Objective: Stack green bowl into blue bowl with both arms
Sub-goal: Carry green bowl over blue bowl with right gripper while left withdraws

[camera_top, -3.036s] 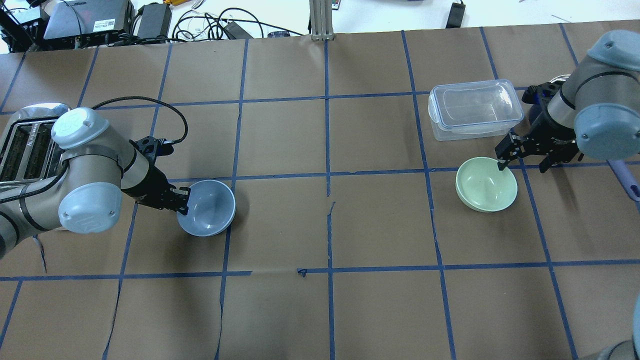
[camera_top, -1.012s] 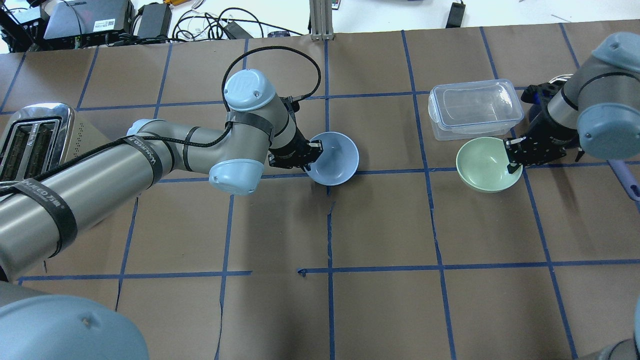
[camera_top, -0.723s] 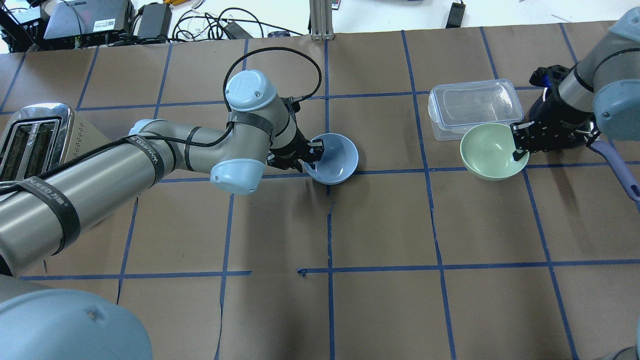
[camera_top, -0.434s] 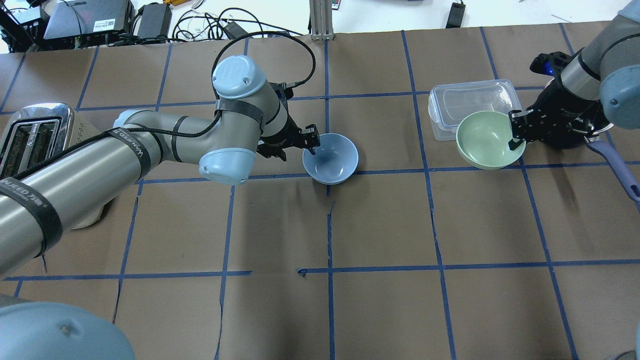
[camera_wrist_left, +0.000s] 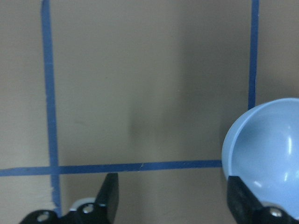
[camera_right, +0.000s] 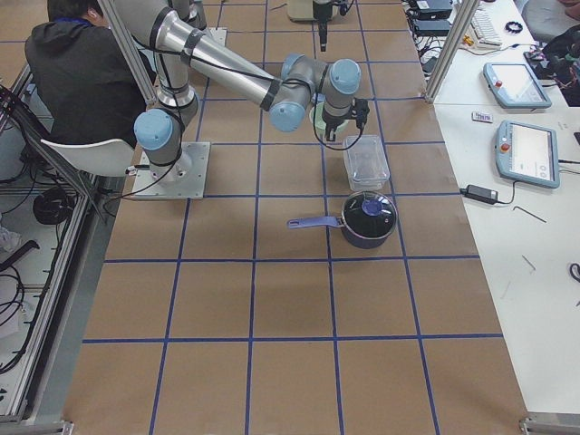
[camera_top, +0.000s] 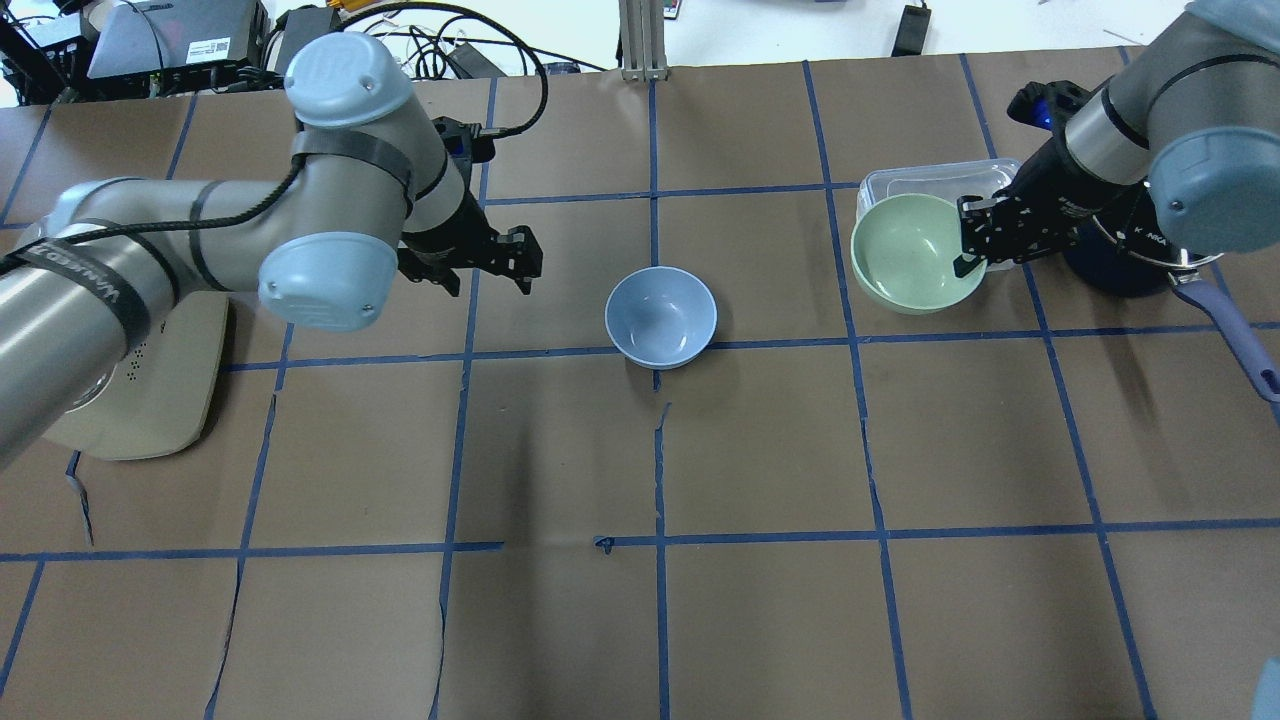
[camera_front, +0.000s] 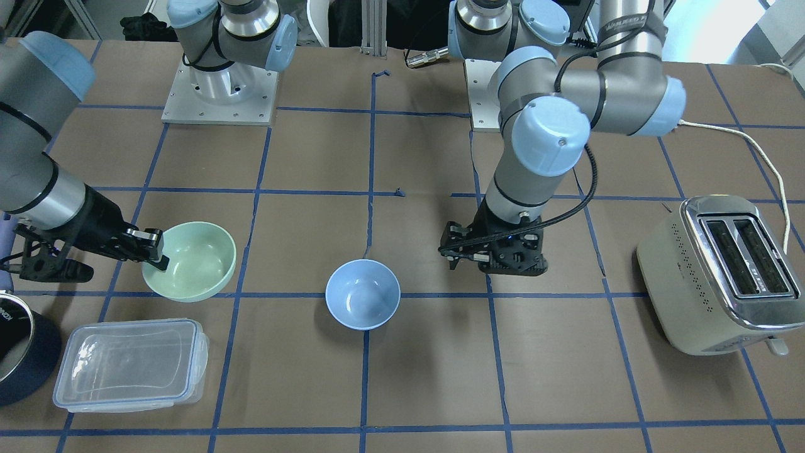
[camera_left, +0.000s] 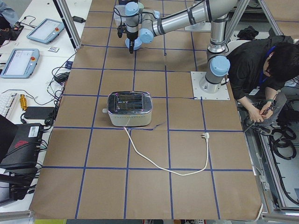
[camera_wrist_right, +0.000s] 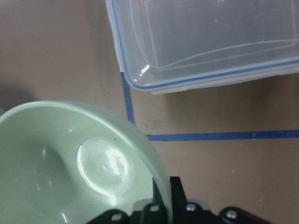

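The right claw [camera_top: 965, 238] is clamped on the rim of the green bowl [camera_top: 910, 255], one finger inside the wall and one outside. The bowl hangs out from its fingertips toward the middle of the bench [camera_top: 760, 450]. A moment ago the bowl hung nearer the claw's own end of the bench. Now it has travelled inward and covers more of the clear container [camera_top: 935, 180] beyond it, so the carry toward the stack looks under way. The dark saucepan [camera_top: 1105, 268] sits behind the claw's wrist.

The left claw [camera_top: 528, 268] has its fingers apart and holds nothing. A second ago it gripped the blue bowl [camera_top: 660, 315]; it has since let go and backed away. The bowl now stands upright on the bench out ahead of the fingertips, well apart from them. In the left wrist view it shows just beyond one fingertip. The target looks placed and free, so what remains is to bring the green bowl over it and lower it in.

How high the green bowl hangs above the bench is hard to read. The right wrist view cuts off most of that claw's fingers. In both side views the claws are too small to judge. From overhead, the left arm covers most of the toaster [camera_top: 150, 400].
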